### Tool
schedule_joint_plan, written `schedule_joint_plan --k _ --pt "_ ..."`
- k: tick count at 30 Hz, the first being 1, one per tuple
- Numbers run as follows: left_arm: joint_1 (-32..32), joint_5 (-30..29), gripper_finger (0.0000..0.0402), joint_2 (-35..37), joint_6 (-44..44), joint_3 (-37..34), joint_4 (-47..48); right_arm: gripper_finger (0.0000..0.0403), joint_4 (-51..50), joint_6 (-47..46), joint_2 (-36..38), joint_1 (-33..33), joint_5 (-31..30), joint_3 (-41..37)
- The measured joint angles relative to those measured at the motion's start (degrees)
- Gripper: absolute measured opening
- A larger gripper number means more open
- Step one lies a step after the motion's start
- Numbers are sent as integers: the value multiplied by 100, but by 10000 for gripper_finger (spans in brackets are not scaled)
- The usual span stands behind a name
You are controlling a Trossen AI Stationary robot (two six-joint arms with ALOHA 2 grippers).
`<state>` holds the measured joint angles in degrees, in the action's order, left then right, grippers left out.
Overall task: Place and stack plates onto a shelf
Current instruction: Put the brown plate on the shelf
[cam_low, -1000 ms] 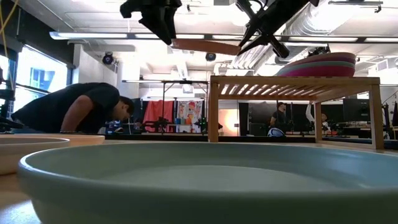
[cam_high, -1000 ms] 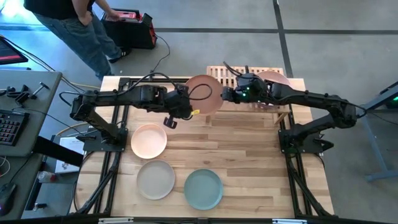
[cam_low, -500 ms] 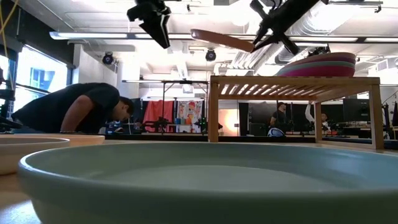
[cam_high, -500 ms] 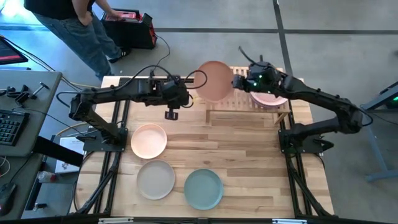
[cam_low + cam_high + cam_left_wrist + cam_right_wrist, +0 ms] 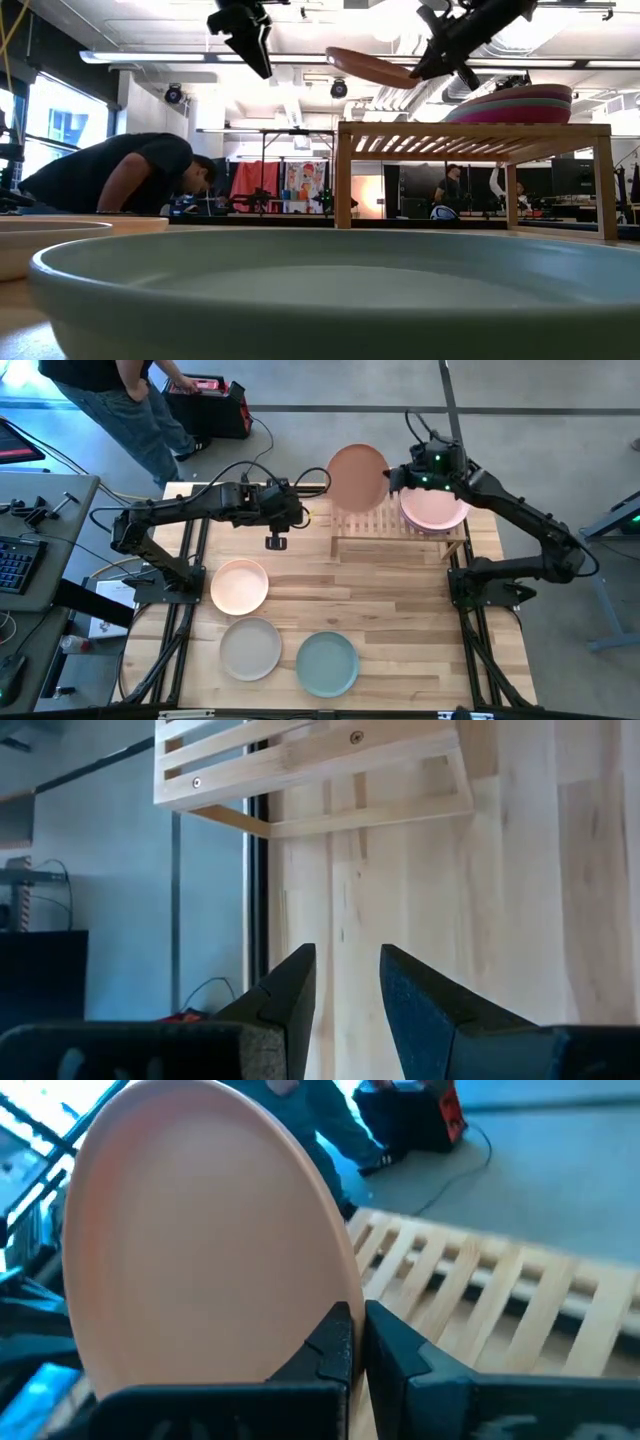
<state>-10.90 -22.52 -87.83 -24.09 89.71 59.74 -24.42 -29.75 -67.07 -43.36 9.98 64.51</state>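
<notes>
My right gripper (image 5: 392, 478) is shut on a peach plate (image 5: 357, 477), held in the air over the left half of the slatted wooden shelf (image 5: 372, 526). A stack of plates with a pink one on top (image 5: 436, 510) rests on the shelf's right half. My left gripper (image 5: 300, 512) hovers open and empty to the left of the shelf, above the table. In the low view the held plate (image 5: 372, 68) is above the shelf (image 5: 475, 132). Three more plates lie flat on the table: peach (image 5: 239, 586), beige (image 5: 250, 648) and teal (image 5: 327, 663). My right gripper pinches the peach plate's rim (image 5: 338, 1302) between its two fingers, at the plate's right-hand edge. It comes at the plate from the table's right side. The plate is lifted clear and tilted, its free left edge (image 5: 330, 52) higher than the held edge.
A person (image 5: 120, 400) stands beyond the table's far left corner beside a red and black case (image 5: 210, 400). A side table with tools (image 5: 35, 520) is at the left. Bare tabletop (image 5: 400, 610) lies between the shelf and the near edge.
My left gripper has drawn back from the peach plate a little to the left. My right gripper has carried the plate up and toward the table's far right. The plate has gone from jutting out past the shelf's left end to over it, tipping as it went.
</notes>
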Motion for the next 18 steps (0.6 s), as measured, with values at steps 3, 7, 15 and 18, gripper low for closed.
schedule_joint_plan --k 3,7,15,18 --pt "0 131 104 0 131 0 -3 0 35 610 0 -267 243 -1" --pt "2 303 104 -2 361 0 -5 0 34 1298 -2 -564 507 0" --pt "2 305 104 -2 467 0 -5 0 49 2822 -2 -848 636 0" --pt "2 304 104 -2 589 0 -5 0 175 2965 -14 -848 635 0"
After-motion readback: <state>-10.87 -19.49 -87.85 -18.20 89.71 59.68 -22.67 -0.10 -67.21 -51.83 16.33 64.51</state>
